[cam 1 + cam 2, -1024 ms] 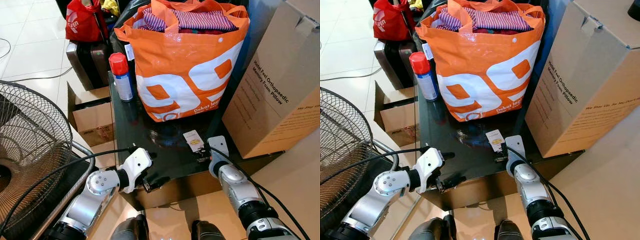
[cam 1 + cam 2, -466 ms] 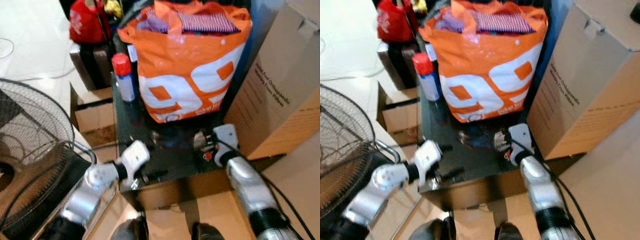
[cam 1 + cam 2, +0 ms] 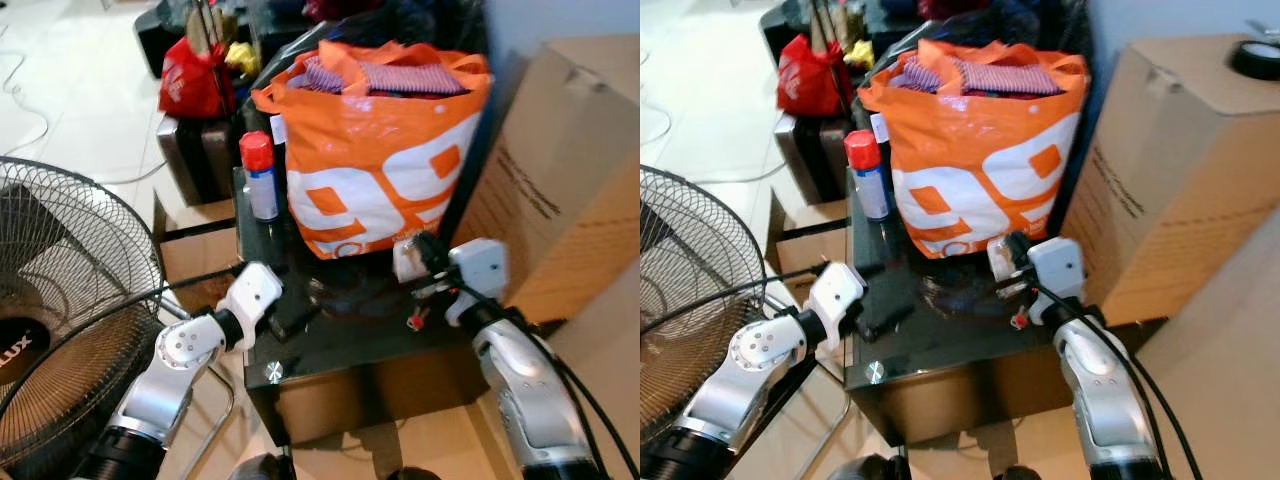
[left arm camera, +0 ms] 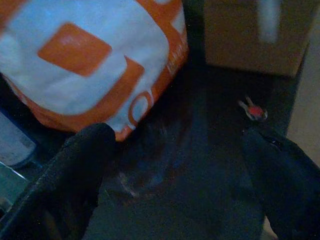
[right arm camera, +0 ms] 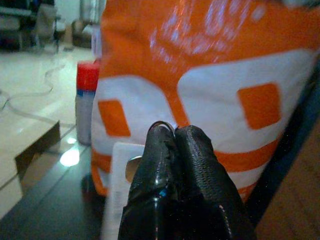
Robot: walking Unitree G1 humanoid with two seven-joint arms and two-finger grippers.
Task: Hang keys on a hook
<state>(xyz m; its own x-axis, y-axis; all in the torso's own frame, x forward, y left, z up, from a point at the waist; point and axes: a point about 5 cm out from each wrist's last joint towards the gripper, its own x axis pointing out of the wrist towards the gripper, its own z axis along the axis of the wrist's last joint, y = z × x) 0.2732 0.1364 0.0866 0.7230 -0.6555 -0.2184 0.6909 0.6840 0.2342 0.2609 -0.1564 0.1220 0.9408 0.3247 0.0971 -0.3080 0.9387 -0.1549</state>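
At the far left a wire-caged fan (image 3: 60, 300) stood on the floor, and just inside it my left end effector (image 3: 290, 318) rested low over the dark glossy desk (image 3: 340, 345), its fingers (image 4: 75, 170) spread wide with nothing between them. Beyond it stood a red-capped spray can (image 3: 260, 178) and the big orange bag (image 3: 375, 150) of clothes. Before the bag, my right end effector (image 3: 425, 258) was pinched fully closed on the metal ring of the keys (image 3: 1018, 318), which dangled just clear of the desk. I judged the bunch light, loose and apt to swing, so the ring was the surer place to hold. A cardboard box (image 3: 560, 190) stood at right; I saw no hook.
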